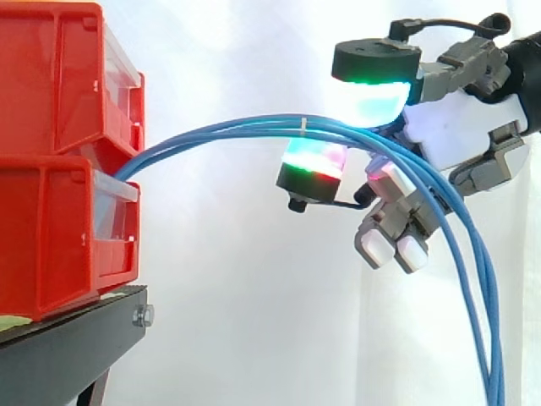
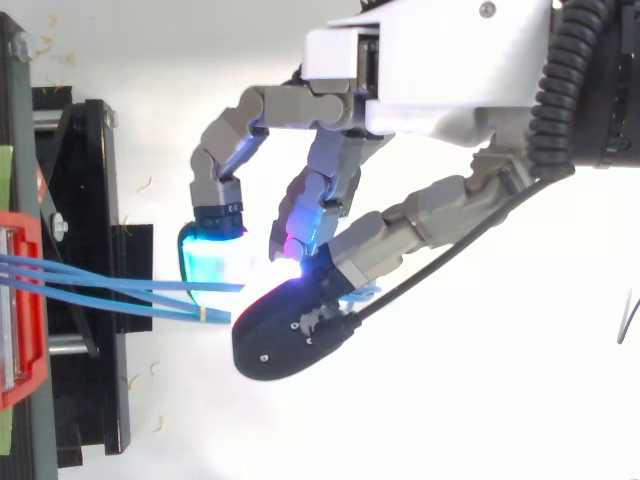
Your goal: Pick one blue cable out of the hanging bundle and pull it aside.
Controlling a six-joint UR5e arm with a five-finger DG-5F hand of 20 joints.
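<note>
The robot hand [image 1: 439, 127] reaches in level from its wrist, palm turned toward the bins. In the top view its grey, segmented fingers [image 2: 330, 180] fan out from a white palm block [image 2: 440, 60]. Two fingertips are curled toward each other with only a narrow gap. One thick pad, glowing cyan under a black cap [image 1: 376, 89], sits above, and another, glowing green and red [image 1: 314, 162], sits just below it.

The blue cables [image 1: 220, 134] pass through that gap, and both pads appear to touch the bundle. I cannot tell whether a single strand is separated from the rest. The remaining fingers fold down under the palm, their white square pads [image 1: 393, 247] hanging clear of the falling strands.

The cables are thin, smooth and round. They run as a shallow arch out beyond the fingertips, and a small white cable tie [image 1: 304, 127] binds them just ahead of the upper pad. Behind the pinch they bend over the folded fingers and hang down below the hand in loose parallel lines.

Well beyond the fingertips, the strands enter the lower of two stacked red bins [image 1: 59, 169] of glossy ribbed plastic with clear front panels. The bins sit on a matt black stand [image 1: 76, 338], and a white curtain [image 1: 237, 321] hangs behind everything.
</note>
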